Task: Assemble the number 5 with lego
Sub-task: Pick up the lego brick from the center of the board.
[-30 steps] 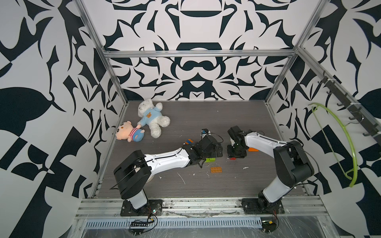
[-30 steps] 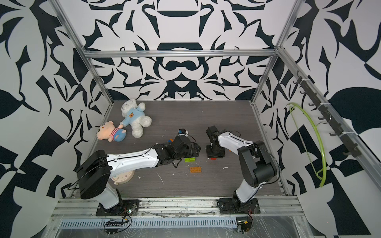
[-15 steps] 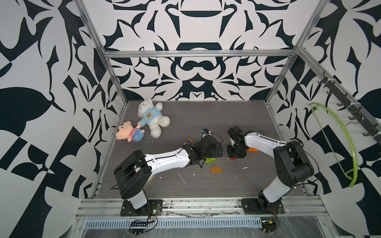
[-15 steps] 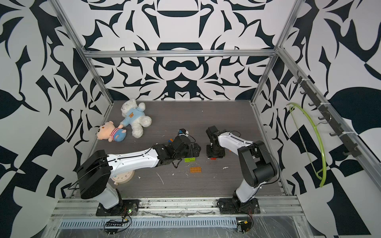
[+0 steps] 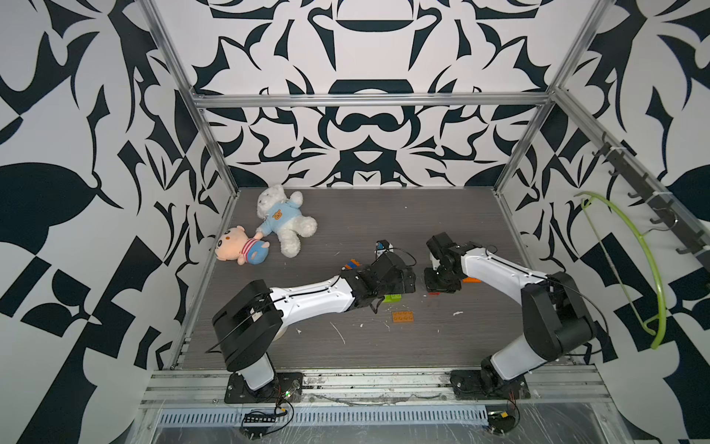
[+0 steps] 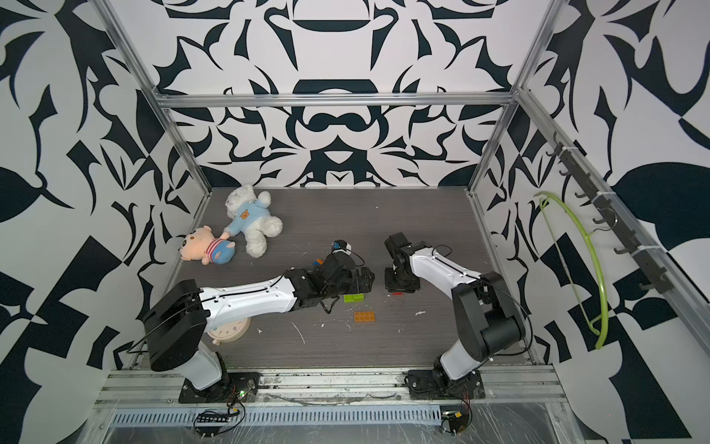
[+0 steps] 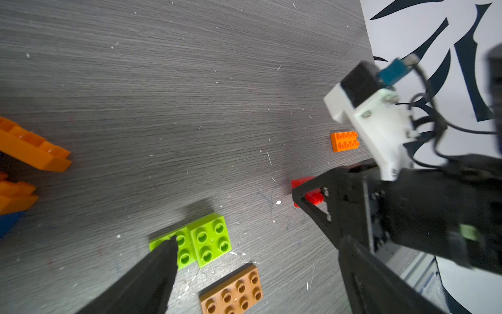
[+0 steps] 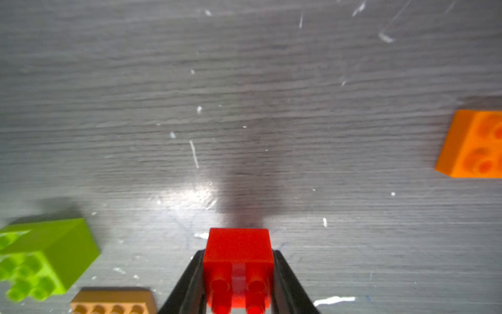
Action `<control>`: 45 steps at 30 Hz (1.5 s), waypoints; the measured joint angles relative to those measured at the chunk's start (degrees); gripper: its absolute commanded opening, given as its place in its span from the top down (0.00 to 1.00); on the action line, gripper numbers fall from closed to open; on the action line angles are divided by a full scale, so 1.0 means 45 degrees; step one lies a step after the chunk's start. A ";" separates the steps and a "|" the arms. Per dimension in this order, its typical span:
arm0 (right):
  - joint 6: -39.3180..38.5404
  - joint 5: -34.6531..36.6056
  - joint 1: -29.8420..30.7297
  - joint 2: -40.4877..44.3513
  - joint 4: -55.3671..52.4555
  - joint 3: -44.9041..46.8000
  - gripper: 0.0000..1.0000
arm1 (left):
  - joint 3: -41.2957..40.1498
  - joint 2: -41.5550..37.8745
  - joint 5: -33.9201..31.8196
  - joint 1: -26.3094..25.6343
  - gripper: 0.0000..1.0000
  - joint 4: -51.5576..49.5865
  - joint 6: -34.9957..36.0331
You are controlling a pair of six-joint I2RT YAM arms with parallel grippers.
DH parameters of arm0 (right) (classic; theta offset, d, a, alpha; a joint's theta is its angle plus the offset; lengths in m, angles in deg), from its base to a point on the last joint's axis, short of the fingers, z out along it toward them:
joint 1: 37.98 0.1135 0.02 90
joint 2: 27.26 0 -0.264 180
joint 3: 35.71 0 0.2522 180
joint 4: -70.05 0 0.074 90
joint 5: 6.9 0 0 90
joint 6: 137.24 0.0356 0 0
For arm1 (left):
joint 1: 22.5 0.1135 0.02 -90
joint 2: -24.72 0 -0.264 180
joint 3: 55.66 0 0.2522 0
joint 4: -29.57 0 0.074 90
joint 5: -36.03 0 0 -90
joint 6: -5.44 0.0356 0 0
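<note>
- Black-and-white patterned walls [image 5: 365, 146] on a metal frame close in a dark grey wood-grain tabletop [image 5: 384, 223] on three sides. A metal rail [image 5: 345, 380] runs along the front edge at the arm bases.
- Most of the open floor lies beyond both arms, towards the back wall. Two plush toys [image 5: 286, 221] fill the far left corner, and a round cream clock [image 6: 230, 332] sits partly under the left arm.
- Hard, glossy studded bricks cluster mid-table between the grippers; the matte tabletop is flecked with white scuffs.
- Right gripper [image 8: 238, 261]: its black fingers clamp both sides of a small red brick [image 8: 239, 242], studs turned toward the wrist camera. Whether it rests on the table I cannot tell.
- Left gripper [image 7: 258, 244]: the jaws stand wide apart, holding nothing. In its wrist view, one fingertip [image 7: 168, 250] partly hides the lime green bricks [image 7: 209, 239], two squares pressed side by side.
- Just beside the green ones lies a flat brown brick [image 7: 232, 291]. A small orange brick [image 7: 344, 140] lies near the right arm, and longer orange bricks [image 7: 30, 149] lie well apart beyond the left gripper.
</note>
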 measured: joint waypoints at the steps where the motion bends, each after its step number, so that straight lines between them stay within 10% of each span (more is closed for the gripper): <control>1: 0.0034 -0.0019 0.0024 0.0087 -0.0039 0.0005 0.60 | 0.0000 0.0000 -0.0005 0.0000 0.01 0.0000 0.0000; 45: 0.1112 0.0073 0.1360 -0.0423 -0.0024 0.0787 0.62 | 0.0000 0.0000 -0.0097 0.0000 0.01 -0.0005 -0.0087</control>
